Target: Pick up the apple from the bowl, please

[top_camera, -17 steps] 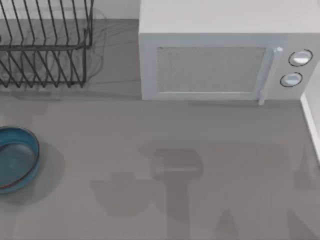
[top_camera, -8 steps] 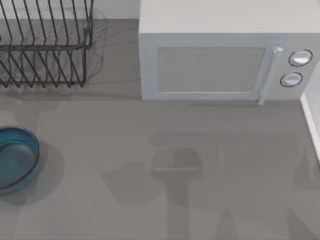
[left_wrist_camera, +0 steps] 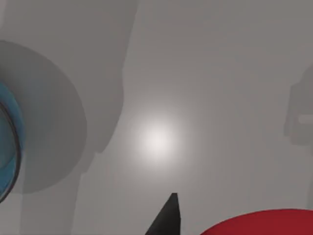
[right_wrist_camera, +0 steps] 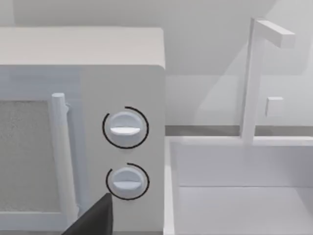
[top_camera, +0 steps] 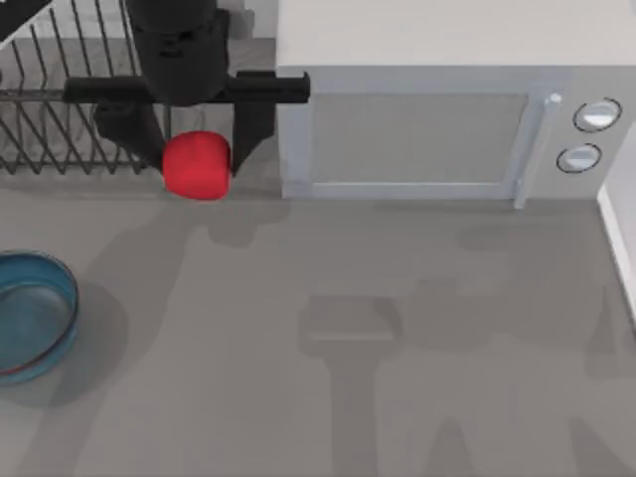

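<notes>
The red apple (top_camera: 196, 166) hangs high over the table in front of the dish rack, between the two black fingers of my left gripper (top_camera: 197, 159), which is shut on it. In the left wrist view the apple (left_wrist_camera: 264, 224) shows beside one dark fingertip (left_wrist_camera: 168, 218). The blue bowl (top_camera: 62, 308) sits at the table's left edge with nothing in it, well below and to the left of the apple; its rim (left_wrist_camera: 10, 142) also appears in the left wrist view. My right gripper's dark fingertip (right_wrist_camera: 95, 220) faces the microwave's knobs.
A wire dish rack (top_camera: 79, 119) stands at the back left. A white microwave (top_camera: 437, 109) fills the back middle and right, its two knobs (right_wrist_camera: 124, 128) near the right arm. A white sink (right_wrist_camera: 244, 196) with a faucet (right_wrist_camera: 254, 73) lies to the right.
My left arm has come into the top view at the back left, carrying the apple. The bowl has stayed in place. The arms' shadows on the table have shifted.
</notes>
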